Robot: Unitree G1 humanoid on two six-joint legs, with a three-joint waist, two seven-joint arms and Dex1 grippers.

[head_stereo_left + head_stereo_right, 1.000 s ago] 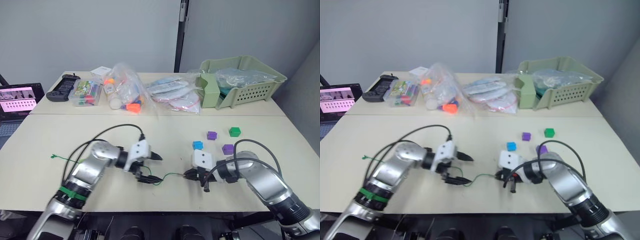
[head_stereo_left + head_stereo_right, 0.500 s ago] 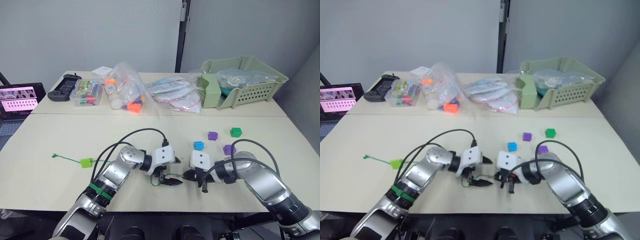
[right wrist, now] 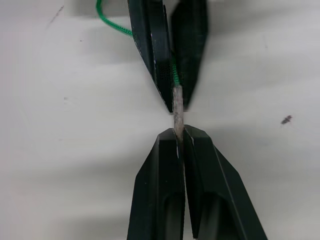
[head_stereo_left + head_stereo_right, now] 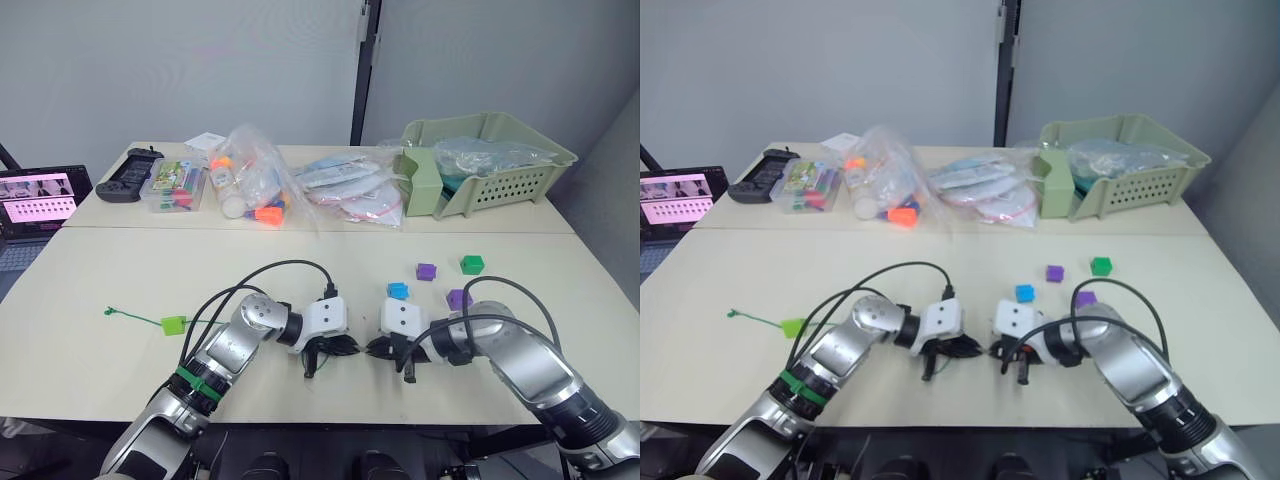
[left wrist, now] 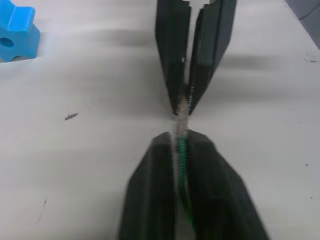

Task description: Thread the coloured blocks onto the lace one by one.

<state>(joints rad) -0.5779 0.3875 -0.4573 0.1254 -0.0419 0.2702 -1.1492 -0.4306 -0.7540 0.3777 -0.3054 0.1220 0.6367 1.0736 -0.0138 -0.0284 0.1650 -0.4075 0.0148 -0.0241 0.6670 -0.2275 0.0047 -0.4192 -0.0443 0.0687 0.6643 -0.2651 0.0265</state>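
Fingers of the left gripper (image 5: 180, 145) clamped on the lace (image 5: 182, 150) where green cord meets pale tip; right gripper (image 3: 178, 137) fingers pinch that tip's other end — the two meet nose to nose above the table (image 4: 120, 270). Lime green block (image 4: 173, 325) already on the cord at far left. Blue block (image 4: 397, 291), purple blocks (image 4: 425, 271), dark green block (image 4: 471, 264) lie loose at right.

Five blocks (image 4: 426, 271), one lace (image 3: 176, 107)

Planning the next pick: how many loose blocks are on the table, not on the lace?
4: blue, two purple and dark green, all near the right gripper. The arms may hide more.
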